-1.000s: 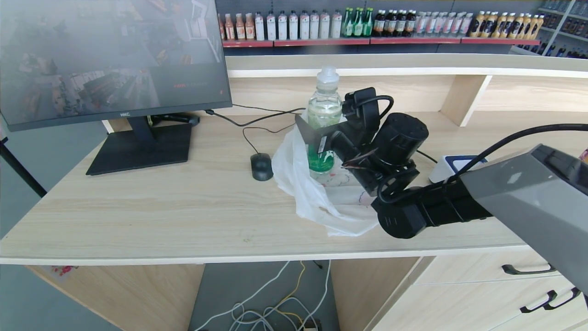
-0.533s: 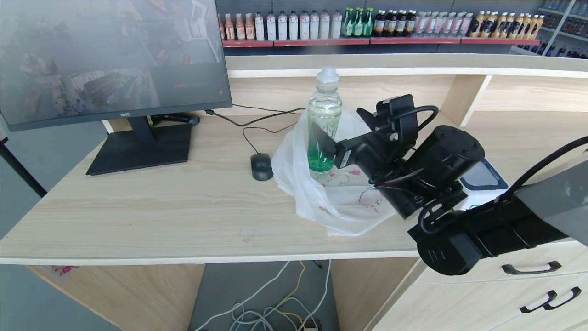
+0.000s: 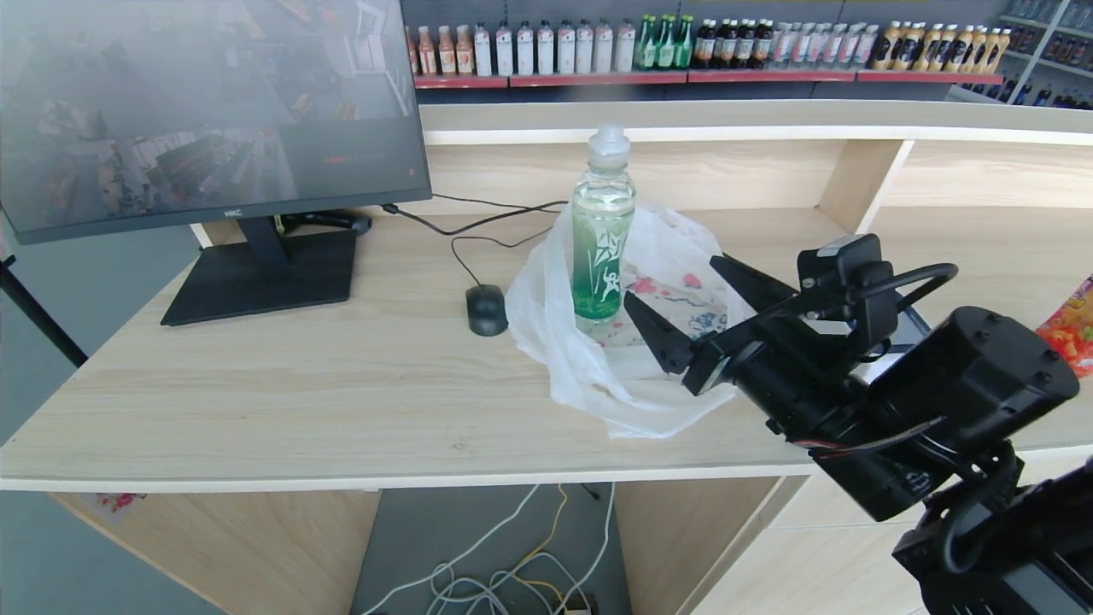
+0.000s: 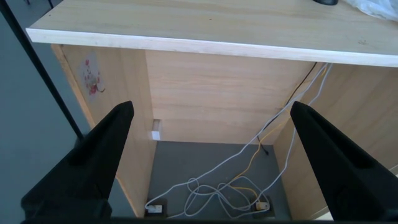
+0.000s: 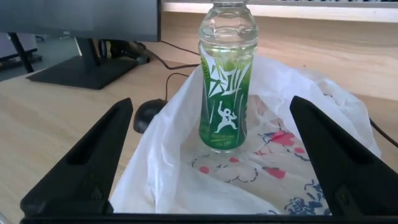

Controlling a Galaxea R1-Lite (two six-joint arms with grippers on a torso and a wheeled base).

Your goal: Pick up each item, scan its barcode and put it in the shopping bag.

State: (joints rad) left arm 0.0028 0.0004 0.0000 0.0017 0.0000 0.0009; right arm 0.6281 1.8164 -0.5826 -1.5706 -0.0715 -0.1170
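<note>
Head view has the right pincer (image 3: 669,276) over the near right part of the surface (image 3: 341,384), its two black fingers spread wide and holding nothing. Just beyond its fingertips, in line with the gap and not touching either finger, a clear bottle (image 3: 603,248) of green drink stands upright with its cap on. The bottle's base sits inside the white shopping bag (image 3: 581,367), which lies crumpled open on the surface under and ahead of the fingers, its sides rising around the bottle. Past the bag, on the pincer's left, a black mouse (image 3: 486,309) lies on the wood, and farther that way stands a monitor (image 3: 205,111). Behind the pincer, at the right edge, a bright snack packet (image 3: 1067,333) shows. The left pincer (image 4: 211,109) hangs low in front of the surface's edge, fingers spread and empty, with loose cables (image 4: 236,186) on the floor ahead of it.
</note>
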